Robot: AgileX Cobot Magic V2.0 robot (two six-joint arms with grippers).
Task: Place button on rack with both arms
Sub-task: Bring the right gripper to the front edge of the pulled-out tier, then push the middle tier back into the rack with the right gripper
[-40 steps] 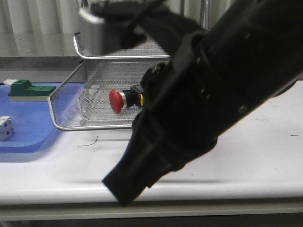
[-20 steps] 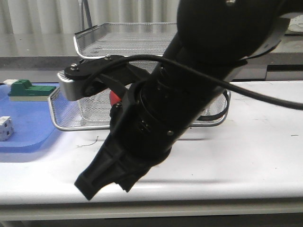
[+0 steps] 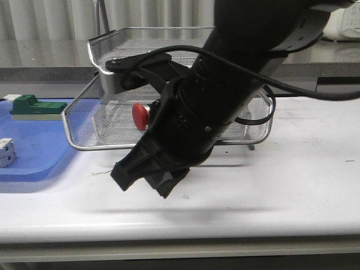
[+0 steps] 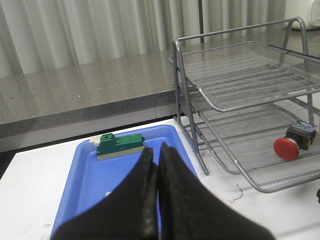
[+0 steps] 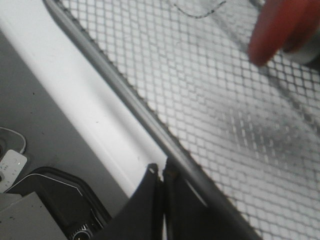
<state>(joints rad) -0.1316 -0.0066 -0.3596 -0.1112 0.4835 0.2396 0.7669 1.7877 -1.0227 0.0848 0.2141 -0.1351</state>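
Note:
The button lies on its side in the lowest pulled-out tray of the wire-mesh rack, red cap facing left. My right arm fills the middle of the front view. Its gripper is shut and empty, low over the table just in front of that tray's front rim. The right wrist view shows the tray rim beside the shut right gripper, with the red cap of the button blurred beyond. In the left wrist view my left gripper is shut and empty above the blue tray, with the rack and button off to one side.
A flat blue tray lies left of the rack, holding a green-and-beige block and a white cube. A thin bit of wire lies on the white table near the tray's front. The table's front edge runs close below the right gripper.
My right arm has swung back and to the right, lowering its gripper slightly toward the tray's front rim. The button has stayed in the lowest tray.

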